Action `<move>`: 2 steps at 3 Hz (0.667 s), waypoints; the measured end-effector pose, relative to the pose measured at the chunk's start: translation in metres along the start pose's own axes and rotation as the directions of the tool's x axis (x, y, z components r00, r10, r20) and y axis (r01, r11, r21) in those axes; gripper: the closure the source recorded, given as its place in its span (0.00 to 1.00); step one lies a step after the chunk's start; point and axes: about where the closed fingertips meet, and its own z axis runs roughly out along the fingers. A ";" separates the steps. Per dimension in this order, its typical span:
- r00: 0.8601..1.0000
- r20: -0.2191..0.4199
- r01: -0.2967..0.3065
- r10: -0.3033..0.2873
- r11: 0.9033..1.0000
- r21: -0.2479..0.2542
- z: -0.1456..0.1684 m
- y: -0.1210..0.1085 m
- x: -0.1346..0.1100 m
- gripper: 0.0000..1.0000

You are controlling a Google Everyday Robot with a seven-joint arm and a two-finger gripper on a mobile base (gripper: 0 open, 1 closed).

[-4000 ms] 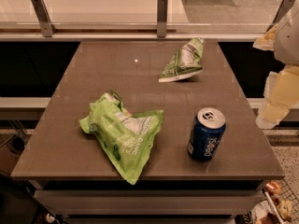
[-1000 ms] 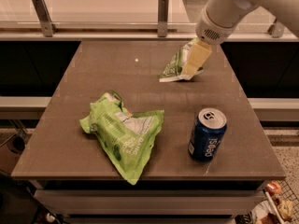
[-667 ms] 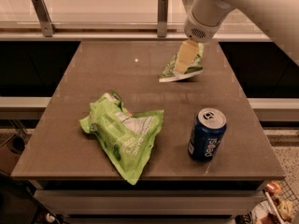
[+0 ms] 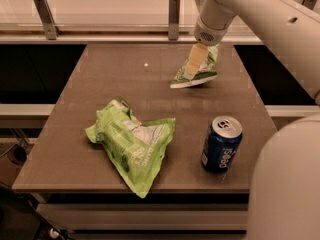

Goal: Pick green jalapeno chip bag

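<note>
The green jalapeno chip bag (image 4: 210, 67) is small and dark green with a white bottom edge. It lies at the far right of the brown table (image 4: 100, 79). My gripper (image 4: 193, 69) reaches down from the upper right and sits right on top of the bag, covering its middle. The pale arm (image 4: 260, 19) crosses the upper right corner of the view.
A large bright lime-green bag (image 4: 132, 143) lies crumpled at the front left of the table. A blue soda can (image 4: 221, 144) stands upright at the front right. A rail with metal posts (image 4: 173, 11) runs behind the table. Part of my body (image 4: 285, 184) fills the lower right.
The arm has swung in from the right edge to the small bag. Over the last second the gripper has shifted a little left and lower onto it. The bags and can have not moved.
</note>
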 end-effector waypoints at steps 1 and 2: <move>1.000 -0.006 -0.018 0.018 0.999 -0.032 0.023 -0.016 0.004 0.00; 0.999 -0.012 -0.032 0.032 0.997 -0.074 0.047 -0.021 0.006 0.00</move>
